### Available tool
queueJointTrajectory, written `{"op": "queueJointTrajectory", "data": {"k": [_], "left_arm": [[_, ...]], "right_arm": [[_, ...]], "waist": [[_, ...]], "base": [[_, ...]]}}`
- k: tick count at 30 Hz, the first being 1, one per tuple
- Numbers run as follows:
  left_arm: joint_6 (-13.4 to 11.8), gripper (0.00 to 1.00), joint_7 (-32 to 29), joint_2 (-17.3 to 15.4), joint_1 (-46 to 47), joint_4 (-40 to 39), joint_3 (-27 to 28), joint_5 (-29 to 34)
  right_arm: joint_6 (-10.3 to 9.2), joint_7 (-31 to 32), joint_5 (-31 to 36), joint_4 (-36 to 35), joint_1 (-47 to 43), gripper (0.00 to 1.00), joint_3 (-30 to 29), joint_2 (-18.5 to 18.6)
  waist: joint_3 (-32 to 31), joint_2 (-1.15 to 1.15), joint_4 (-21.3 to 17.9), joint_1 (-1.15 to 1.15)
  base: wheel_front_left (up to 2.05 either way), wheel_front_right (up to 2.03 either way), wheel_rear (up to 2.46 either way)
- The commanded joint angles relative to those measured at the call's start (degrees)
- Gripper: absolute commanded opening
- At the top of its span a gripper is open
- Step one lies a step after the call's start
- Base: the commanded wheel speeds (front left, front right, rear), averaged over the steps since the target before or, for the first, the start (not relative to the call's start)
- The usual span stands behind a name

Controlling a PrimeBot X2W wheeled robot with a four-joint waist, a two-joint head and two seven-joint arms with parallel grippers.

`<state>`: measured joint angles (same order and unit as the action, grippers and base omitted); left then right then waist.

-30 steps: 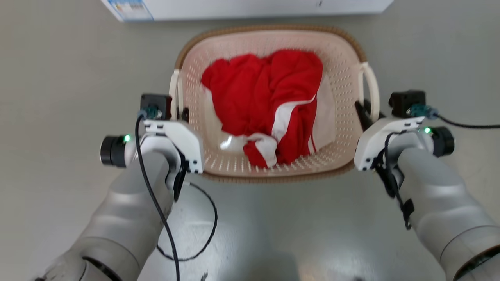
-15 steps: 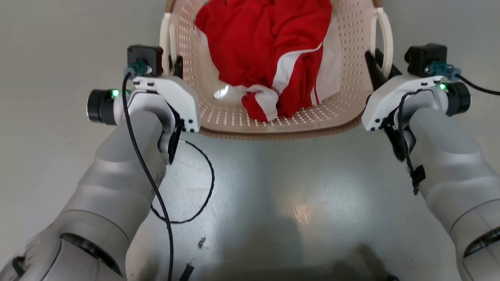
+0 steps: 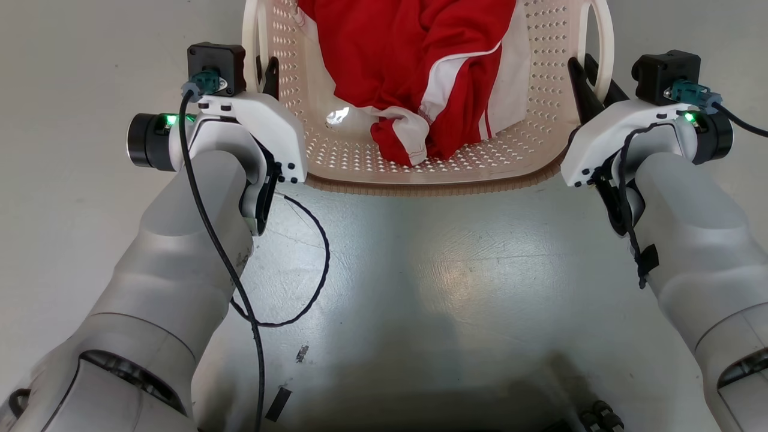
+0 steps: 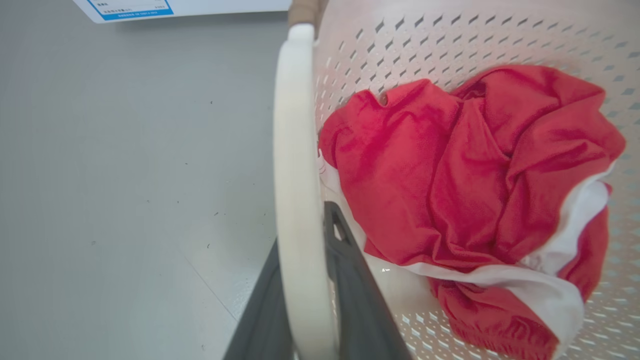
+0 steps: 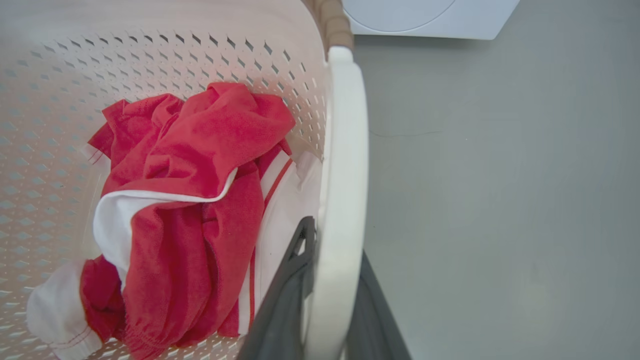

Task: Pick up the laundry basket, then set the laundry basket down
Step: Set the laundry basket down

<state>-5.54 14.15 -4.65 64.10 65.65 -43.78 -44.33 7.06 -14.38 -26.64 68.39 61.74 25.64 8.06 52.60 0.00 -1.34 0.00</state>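
The cream perforated laundry basket [image 3: 360, 156] with its brown woven rim sits between my arms at the top of the head view, holding a red and white garment [image 3: 420, 60]. My left gripper [image 3: 267, 72] is shut on the basket's left white loop handle [image 4: 295, 175], with a dark finger on each side of it. My right gripper [image 3: 591, 78] is shut on the right loop handle [image 5: 342, 150] in the same way. The basket's far end is cut off by the head view's top edge. Whether its bottom touches the floor cannot be told.
A white washing machine [image 5: 430, 15] stands beyond the basket, its blue-edged label [image 4: 130, 7] showing in the left wrist view. A black cable [image 3: 312, 264] loops down from my left arm over the grey floor. Part of my base [image 3: 594, 414] shows at the bottom.
The head camera has moved: the washing machine left the top of the picture. Basket and both grippers sit higher and larger in view together. Both grips on the handles are unchanged.
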Motion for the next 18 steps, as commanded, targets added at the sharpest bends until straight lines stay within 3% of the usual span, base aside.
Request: {"op": "queueJointTrajectory", "data": {"k": [1, 18], "left_arm": [[-0.2, 0.0, 0.8, -2.2, 1.3, -0.7, 1.2, 1.1], [0.9, 0.0, 0.9, -0.8, 1.4, 1.2, 3.7, 3.9]], "right_arm": [[0.43, -0.6, 1.1, -0.5, -2.1, 0.0, 0.4, -0.2], [0.43, -0.6, 4.6, -0.2, -2.6, 0.0, -3.4, -1.6]], "waist": [[0.1, 0.0, 0.0, 0.0], [0.8, 0.0, 0.0, 0.0]], "base": [[0.0, 0.0, 0.0], [0.0, 0.0, 0.0]]}}
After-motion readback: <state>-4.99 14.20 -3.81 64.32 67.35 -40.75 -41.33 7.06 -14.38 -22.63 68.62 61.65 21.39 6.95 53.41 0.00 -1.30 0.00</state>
